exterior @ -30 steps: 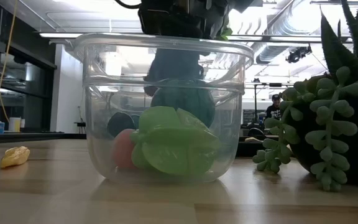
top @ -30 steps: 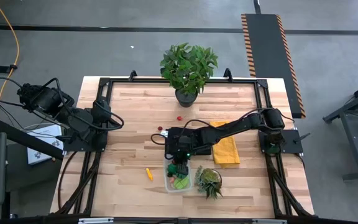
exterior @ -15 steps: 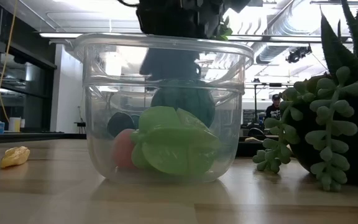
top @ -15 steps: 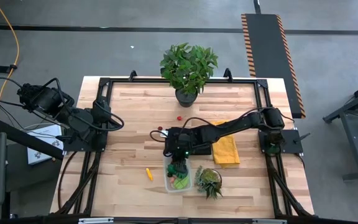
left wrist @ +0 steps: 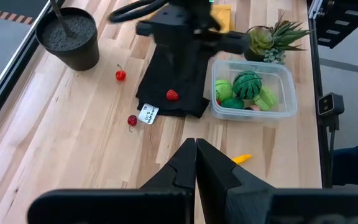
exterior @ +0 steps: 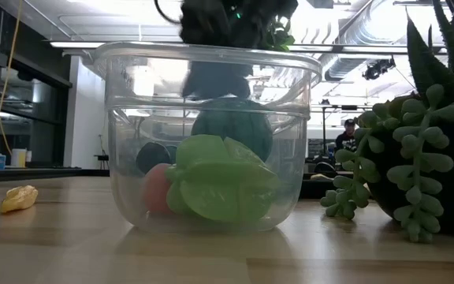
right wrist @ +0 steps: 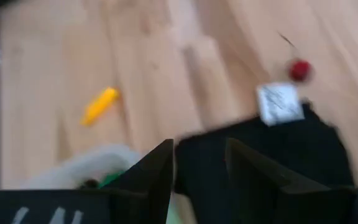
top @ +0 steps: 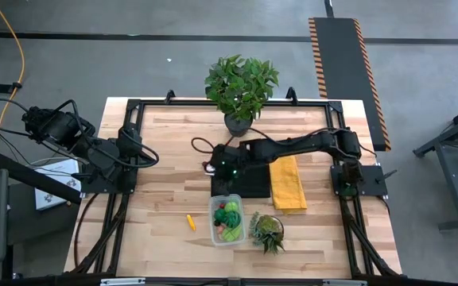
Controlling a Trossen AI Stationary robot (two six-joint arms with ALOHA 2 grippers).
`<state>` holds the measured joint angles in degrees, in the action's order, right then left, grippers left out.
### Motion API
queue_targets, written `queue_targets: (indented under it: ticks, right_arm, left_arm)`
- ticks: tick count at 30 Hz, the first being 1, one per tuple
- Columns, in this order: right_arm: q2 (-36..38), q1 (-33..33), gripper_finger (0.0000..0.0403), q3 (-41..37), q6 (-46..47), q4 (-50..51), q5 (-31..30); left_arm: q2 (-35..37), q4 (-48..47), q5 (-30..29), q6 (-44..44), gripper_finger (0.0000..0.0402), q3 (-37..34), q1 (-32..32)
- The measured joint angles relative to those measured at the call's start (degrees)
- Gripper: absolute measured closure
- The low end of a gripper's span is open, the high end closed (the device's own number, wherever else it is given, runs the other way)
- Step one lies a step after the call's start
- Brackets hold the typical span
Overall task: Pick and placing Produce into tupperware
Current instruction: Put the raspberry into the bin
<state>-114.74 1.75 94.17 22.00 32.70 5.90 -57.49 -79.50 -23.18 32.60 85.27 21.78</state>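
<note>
High view: right tool (top: 215, 168), empty and part-open, over black cloth (top: 241, 184) beside tupperware (top: 227, 222).

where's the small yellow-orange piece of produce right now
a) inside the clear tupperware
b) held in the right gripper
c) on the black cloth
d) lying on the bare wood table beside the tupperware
d: the yellow-orange piece lies alone on the wooden table, apart from the clear tupperware, which holds the green pieces; the low view also shows it outside the container wall.
</note>
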Motion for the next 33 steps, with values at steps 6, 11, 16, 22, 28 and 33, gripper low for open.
queue_targets:
  ticks: [6,11,16,22,28,33]
  right_arm:
    - [0.0,-2.4,0.0265,0.0,-0.7,5.9,-2.4]
    - [-0.5,-3.4,0.0265,-0.1,-1.8,5.5,-2.9]
    - [-2.4,-3.8,0.0265,-0.2,-2.9,4.3,-1.5]
    - [-5.5,-3.7,0.0265,-0.2,-2.4,4.0,-1.0]
    - [-7.2,-4.0,0.0265,-0.2,1.3,4.2,-1.1]
    - [-7.6,-4.0,0.0265,-0.2,3.4,4.0,-1.1]
  left_arm:
    - [0.0,0.0,-0.2,0.0,0.0401,0.0,0.0]
    - [0.0,-0.1,-0.4,0.0,0.0401,0.0,0.0]
    - [0.0,-0.1,-0.4,0.5,0.0401,0.0,0.0]
    - [0.0,-0.1,-0.4,0.9,0.0401,0.0,0.0]
    - [0.0,-0.1,-0.4,0.9,0.0401,0.0,0.0]
    - [0.0,-0.1,-0.4,0.9,0.0401,0.0,0.0]
